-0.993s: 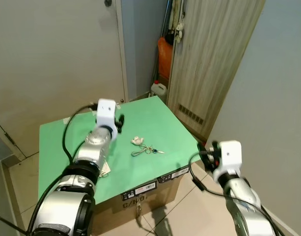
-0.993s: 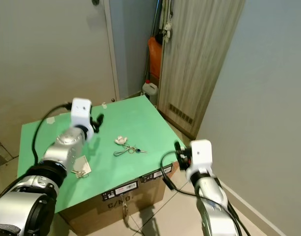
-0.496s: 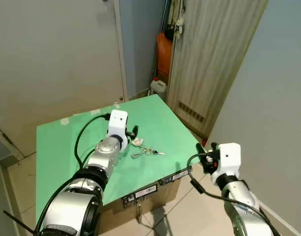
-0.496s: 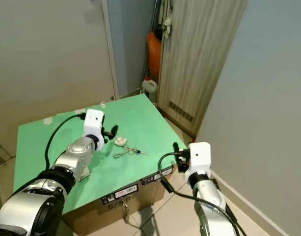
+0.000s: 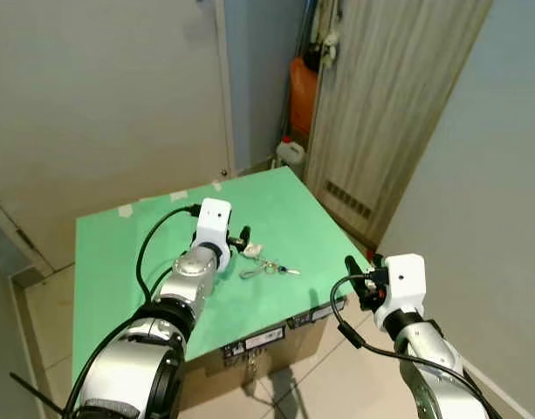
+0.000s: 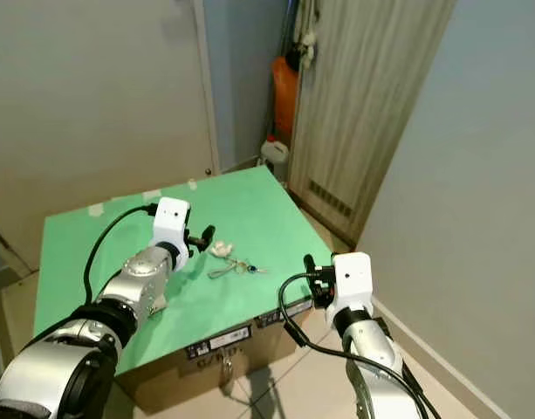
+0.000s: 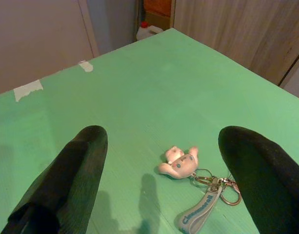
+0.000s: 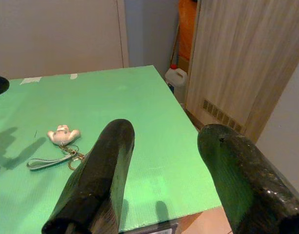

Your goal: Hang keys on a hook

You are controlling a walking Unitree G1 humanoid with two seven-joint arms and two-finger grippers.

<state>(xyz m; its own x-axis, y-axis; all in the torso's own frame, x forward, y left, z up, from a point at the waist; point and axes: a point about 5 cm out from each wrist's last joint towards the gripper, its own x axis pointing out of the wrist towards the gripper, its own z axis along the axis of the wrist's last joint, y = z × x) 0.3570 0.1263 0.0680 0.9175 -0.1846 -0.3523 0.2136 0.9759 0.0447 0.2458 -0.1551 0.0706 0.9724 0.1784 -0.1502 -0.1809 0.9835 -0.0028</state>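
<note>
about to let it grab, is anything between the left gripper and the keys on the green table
Nothing visible. The left gripper hangs open just short of the keys, with only bare green table between its fingers and the pale charm.

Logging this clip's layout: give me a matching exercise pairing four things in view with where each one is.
Things:
1. keys
2. left end effector
3. right end effector
4. white jug

Places:
A. on the floor by the wooden door
B. off the green table's right edge
C. lying on the green table
D. above the table, beside the keys

Pairs: 1-C, 2-D, 3-B, 4-A
</note>
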